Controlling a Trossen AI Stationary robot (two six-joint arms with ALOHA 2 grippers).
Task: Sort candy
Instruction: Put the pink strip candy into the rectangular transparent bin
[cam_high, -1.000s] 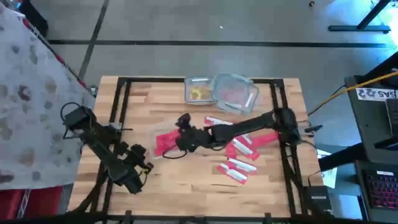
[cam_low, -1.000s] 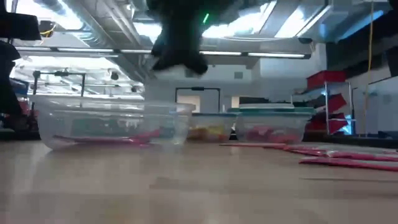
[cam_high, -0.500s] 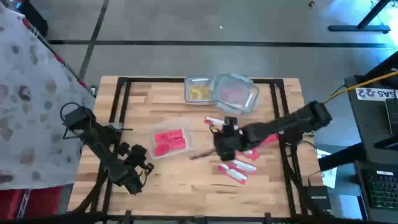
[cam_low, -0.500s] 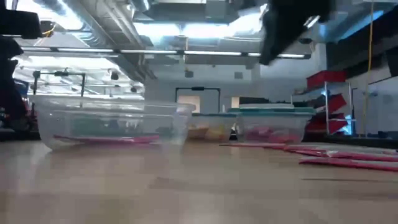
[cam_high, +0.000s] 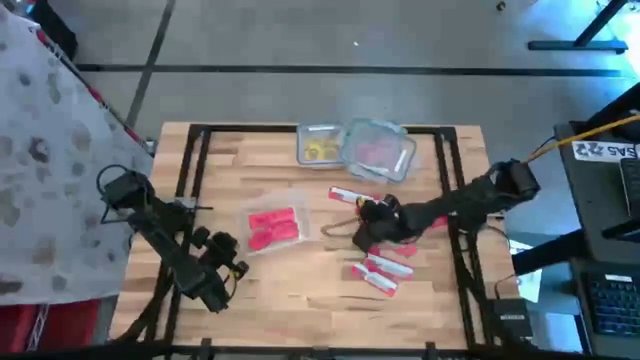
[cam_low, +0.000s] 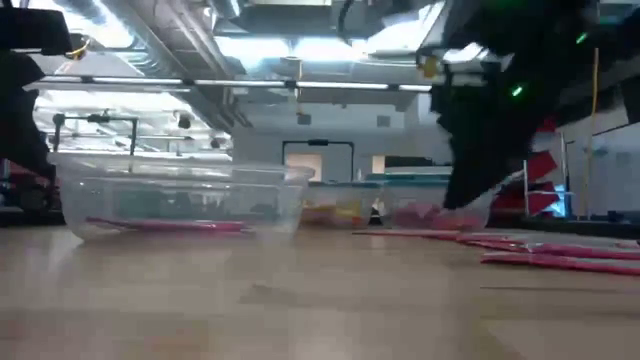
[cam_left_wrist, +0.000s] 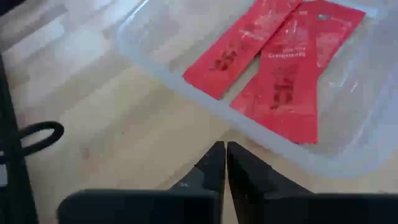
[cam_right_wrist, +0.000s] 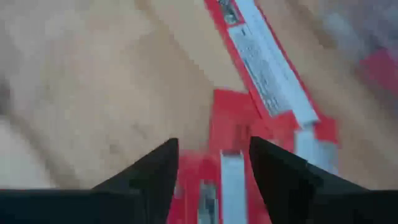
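Packets (cam_high: 378, 272): loose red flat packets, center-right of the high view; more in the tub (cam_high: 273, 228), center.
Handling: likely light, thin, slippery and floppy; best pinched across a short edge.
Right claw (cam_high: 362, 232): jaws apart, holding nothing, over the loose pile; in its wrist view a red packet (cam_right_wrist: 233, 134) lies just ahead between the fingers.
Left claw (cam_high: 215, 285): clenched, empty, lower left, near the tub.
Far tubs (cam_high: 355, 148): top center, yellow and pink sweets inside.
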